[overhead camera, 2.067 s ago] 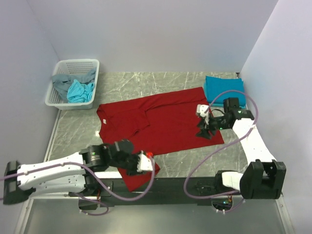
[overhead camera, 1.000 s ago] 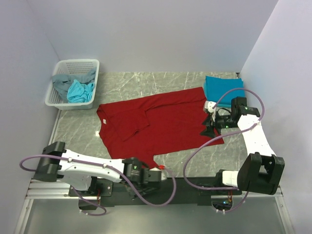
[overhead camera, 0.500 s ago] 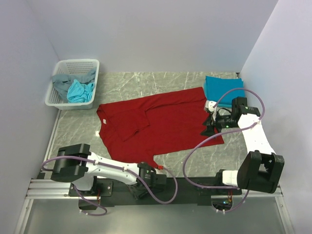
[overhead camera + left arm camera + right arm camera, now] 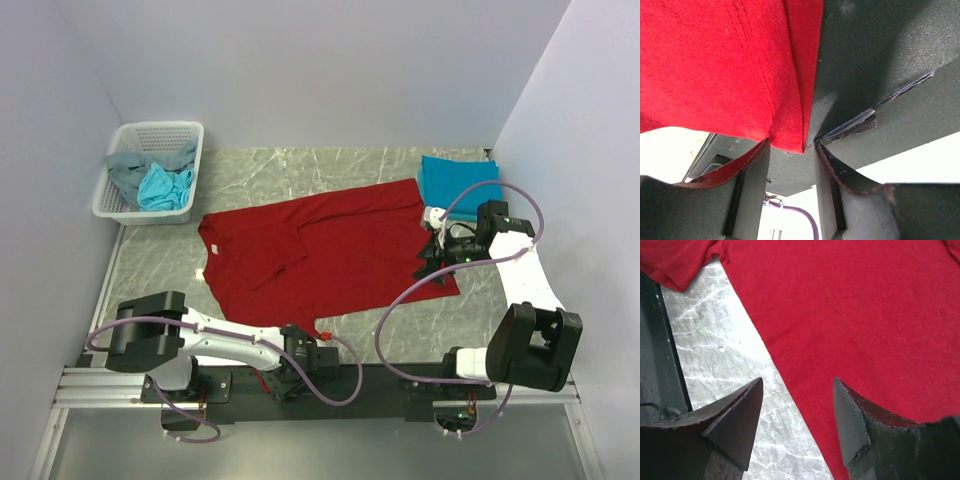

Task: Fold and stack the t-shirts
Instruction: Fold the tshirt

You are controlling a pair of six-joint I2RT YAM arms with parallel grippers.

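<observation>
— What do we get from the top view that the wrist cameras hide from us?

— The whole layout. We see the dark red t-shirt (image 4: 340, 250) spread flat across the middle of the marble table (image 4: 300, 170). The folded teal-blue t-shirt (image 4: 458, 180) lies at its 2 o'clock. The white basket (image 4: 140, 215) stands at its 10 o'clock, with the grey t-shirt (image 4: 122, 168) and the light turquoise t-shirt (image 4: 162, 188) crumpled inside.

— And the wrists?

— The jaws, which we can barely make out from above. The left gripper (image 4: 790, 147) is low at the red shirt's 6 o'clock, by the black rail (image 4: 390, 378), with its fingers partly apart. A corner of the red hem reaches to the tips, just beside one finger, and is not pinched. The right gripper (image 4: 797, 382), at the shirt's 3 o'clock edge, stands wider. Nothing is between its fingers, and we see only red cloth and bare marble beneath.

— How does the red shirt look to us?

— Mostly smooth. One flap is folded over on its 9 o'clock half, leaving a slanted crease. Up close we see double stitching along the hem and a fine knit.
</observation>
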